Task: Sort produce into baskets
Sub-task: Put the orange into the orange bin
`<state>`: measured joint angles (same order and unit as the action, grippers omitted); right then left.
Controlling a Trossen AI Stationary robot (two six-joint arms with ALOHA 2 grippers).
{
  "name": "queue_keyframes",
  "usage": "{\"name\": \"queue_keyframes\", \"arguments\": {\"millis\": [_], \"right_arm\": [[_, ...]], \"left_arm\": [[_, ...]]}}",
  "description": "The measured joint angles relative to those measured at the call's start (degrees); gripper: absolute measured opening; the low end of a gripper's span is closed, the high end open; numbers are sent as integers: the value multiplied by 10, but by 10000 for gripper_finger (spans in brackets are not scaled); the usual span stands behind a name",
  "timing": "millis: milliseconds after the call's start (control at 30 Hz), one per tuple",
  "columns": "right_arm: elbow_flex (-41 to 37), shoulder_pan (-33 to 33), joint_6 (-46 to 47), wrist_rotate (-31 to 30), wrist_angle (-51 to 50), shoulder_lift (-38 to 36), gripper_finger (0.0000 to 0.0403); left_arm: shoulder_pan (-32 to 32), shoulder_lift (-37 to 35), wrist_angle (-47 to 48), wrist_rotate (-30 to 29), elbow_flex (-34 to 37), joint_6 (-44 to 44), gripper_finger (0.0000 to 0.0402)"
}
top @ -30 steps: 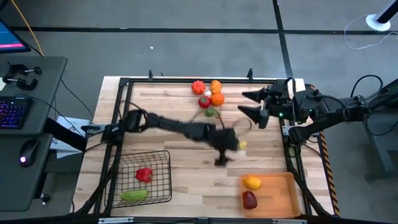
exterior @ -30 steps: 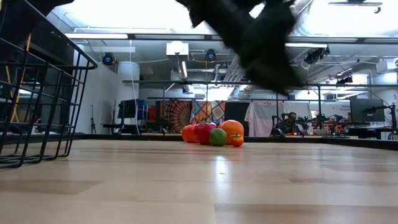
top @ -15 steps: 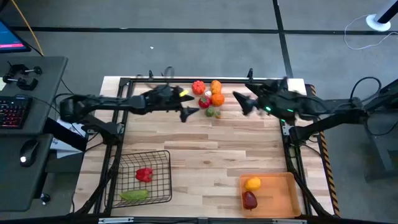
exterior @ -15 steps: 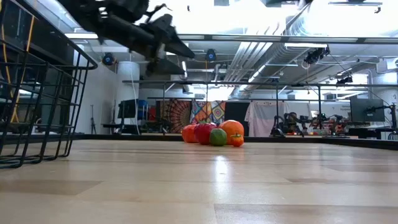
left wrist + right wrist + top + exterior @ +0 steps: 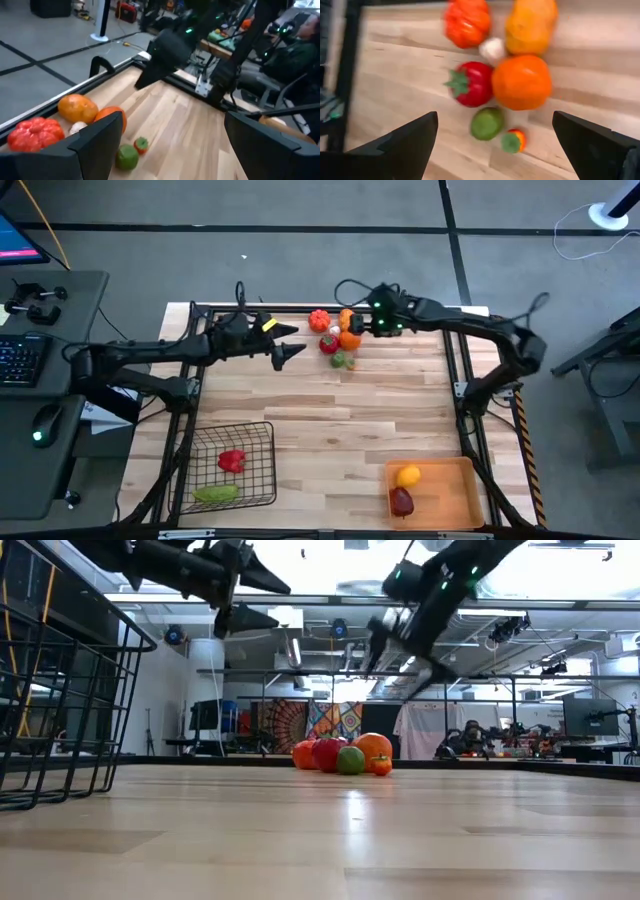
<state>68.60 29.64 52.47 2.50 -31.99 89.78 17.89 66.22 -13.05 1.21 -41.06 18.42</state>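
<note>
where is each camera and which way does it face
High: above the table, looking straight down; both arms, mesh basket, orange tray.
Low: at tabletop height, looking level across to the room; both arms overhead.
Left wrist: on the left arm, facing the produce pile; own fingers.
Right wrist: above the pile, looking down; own fingers.
All share the tomato.

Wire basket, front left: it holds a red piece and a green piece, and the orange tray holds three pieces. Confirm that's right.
Not quite. The wire basket does hold a red piece and a green piece, but the orange tray holds two pieces, not three: a yellow one and a dark red one. The high view shows this.
</note>
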Motion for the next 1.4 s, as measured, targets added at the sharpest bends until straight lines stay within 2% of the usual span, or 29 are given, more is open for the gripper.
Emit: {"name": "queue_keyframes", "arguments": {"millis": [167,367,733,1200,1300,1400], "right_arm": [[0,4,57,-21,8,61,387],[0,4,156,-66,46,99,387],[0,-4,256,-69,72,147,387],[0,-8,274,-94,96,196,382],[0,-9,257,-105,95,196,357],[0,-12,214,-106,85,188,314]], "left_arm": [[0,-7,45,25,0,3,337],[-3,-7,91,38,0,35,337],[-4,-7,148,60,0,25,337],[-4,-7,154,60,0,14,337],[-4,-7,154,60,0,14,337],[-4,-7,154,59,0,14,337]]}}
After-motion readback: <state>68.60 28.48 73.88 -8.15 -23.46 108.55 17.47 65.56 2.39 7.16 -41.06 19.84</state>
